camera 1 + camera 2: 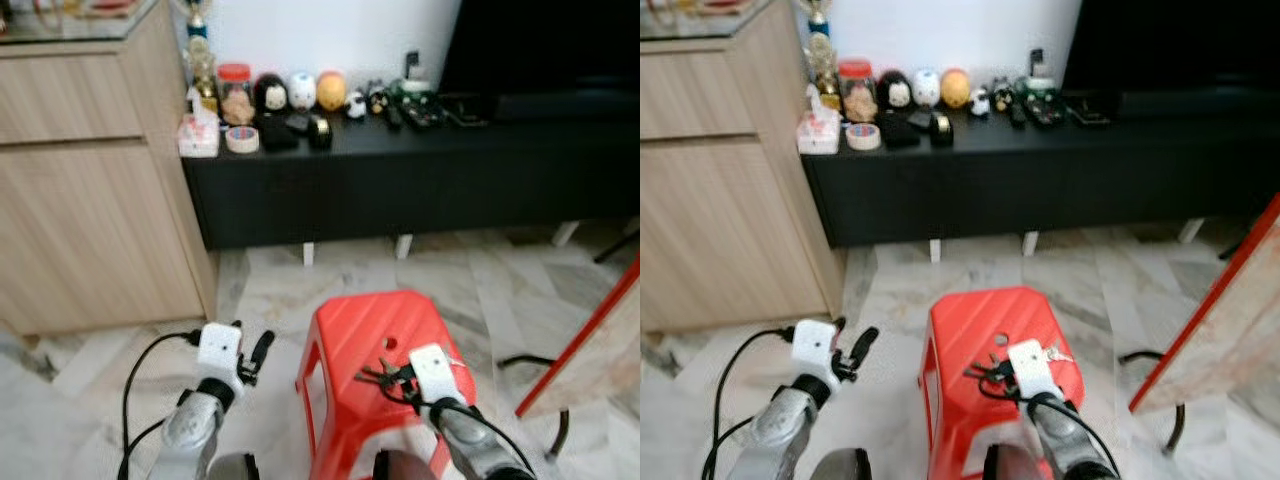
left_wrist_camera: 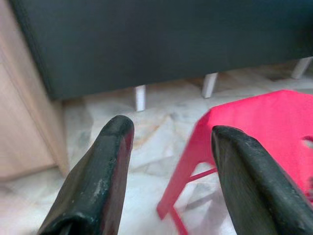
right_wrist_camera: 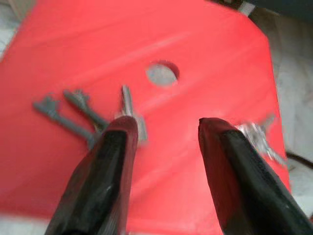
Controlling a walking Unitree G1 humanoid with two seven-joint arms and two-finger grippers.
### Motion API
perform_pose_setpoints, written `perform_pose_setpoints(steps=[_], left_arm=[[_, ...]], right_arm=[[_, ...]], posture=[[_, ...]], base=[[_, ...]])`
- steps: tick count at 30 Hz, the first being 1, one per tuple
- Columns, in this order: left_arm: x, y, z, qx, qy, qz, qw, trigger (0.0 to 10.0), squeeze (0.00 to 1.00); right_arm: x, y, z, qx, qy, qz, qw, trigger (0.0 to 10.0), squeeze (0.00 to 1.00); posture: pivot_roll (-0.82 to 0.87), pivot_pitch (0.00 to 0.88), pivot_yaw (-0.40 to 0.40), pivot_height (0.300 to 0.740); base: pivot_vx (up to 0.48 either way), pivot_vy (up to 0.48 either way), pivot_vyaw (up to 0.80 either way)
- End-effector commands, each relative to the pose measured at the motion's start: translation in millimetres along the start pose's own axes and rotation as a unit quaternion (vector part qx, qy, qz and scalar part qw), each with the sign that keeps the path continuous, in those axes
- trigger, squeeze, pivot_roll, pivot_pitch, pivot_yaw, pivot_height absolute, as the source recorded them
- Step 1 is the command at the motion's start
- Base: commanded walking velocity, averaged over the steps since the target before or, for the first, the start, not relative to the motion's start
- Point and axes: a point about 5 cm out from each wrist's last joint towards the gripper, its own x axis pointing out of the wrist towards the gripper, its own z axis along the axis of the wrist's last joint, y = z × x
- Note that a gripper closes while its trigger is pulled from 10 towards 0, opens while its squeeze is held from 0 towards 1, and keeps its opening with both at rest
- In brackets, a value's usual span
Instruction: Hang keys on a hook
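A bunch of dark keys (image 3: pixel 78 105) lies on the top of a red plastic stool (image 1: pixel 370 320), beside the hole in its seat. A silver piece (image 3: pixel 257 137) lies on the seat apart from the dark keys, nearer the stool's edge. My right gripper (image 3: pixel 166 127) hovers just over the seat, open, one finger over the key bunch and nothing held between the fingers. In the eye views the keys (image 1: pixel 375 375) sit just left of that gripper (image 1: pixel 397 378). My left gripper (image 2: pixel 173 128) is open and held low, left of the stool, over the marble floor.
A long black low cabinet (image 1: pixel 420 170) runs along the far wall, with figurines, a jar and a tape roll (image 1: pixel 241 139) on top. A wooden cupboard (image 1: pixel 90 200) stands at left. A red-edged board (image 1: pixel 590 350) leans at right, with a black tubular leg on the floor.
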Motion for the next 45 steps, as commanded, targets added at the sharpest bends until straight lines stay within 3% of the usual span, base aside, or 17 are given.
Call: perform_pose_setpoints(steps=[1, 12, 19, 28, 38, 45], left_arm=[[0.0, 2.0, 2.1, 0.009, -0.004, 0.0, 1.0, 10.0, 0.0], [-0.9, 2.3, 0.8, 0.009, -0.002, 0.002, 1.0, 10.0, 0.0], [-1.3, 1.3, -1.1, 0.011, 0.002, 0.002, 1.0, 10.0, 0.0], [-2.5, 1.5, -3.8, 0.011, 0.008, 0.002, 1.0, 10.0, 0.0], [-2.6, 0.0, -4.8, 0.01, 0.011, -0.001, 1.0, 10.0, 0.0], [-3.0, 0.0, -5.6, 0.009, 0.012, -0.001, 1.0, 10.0, 0.0]], right_arm=[[1.5, 5.0, 3.2, -0.002, -0.001, 0.008, 1.0, 10.0, 0.0], [1.3, 8.4, 2.5, -0.015, 0.0, 0.031, 0.999, 10.0, 0.0], [-1.8, 19.0, -6.8, -0.036, 0.013, 0.08, 0.996, 10.0, 0.0], [-6.4, 23.9, -22.8, -0.041, 0.046, 0.089, 0.994, 10.0, 0.0], [-9.7, 17.9, -31.3, -0.039, 0.058, 0.075, 0.995, 10.0, 0.0], [-9.4, 10.8, -28.8, -0.012, 0.044, 0.041, 0.998, 10.0, 0.0]], posture=[[0.08, 0.0, -0.073, 0.599], [0.08, 0.0, -0.073, 0.599], [0.08, 0.0, -0.073, 0.599], [0.07, 0.0, -0.073, 0.599], [0.07, 0.0, -0.074, 0.599], [0.07, 0.0, -0.074, 0.599]], base=[[0.322, 0.0, 0.0], [0.053, 0.0, 0.0], [0.0, 0.0, 0.0], [0.0, 0.0, 0.0], [0.0, 0.0, 0.0], [0.0, 0.0, 0.0]])
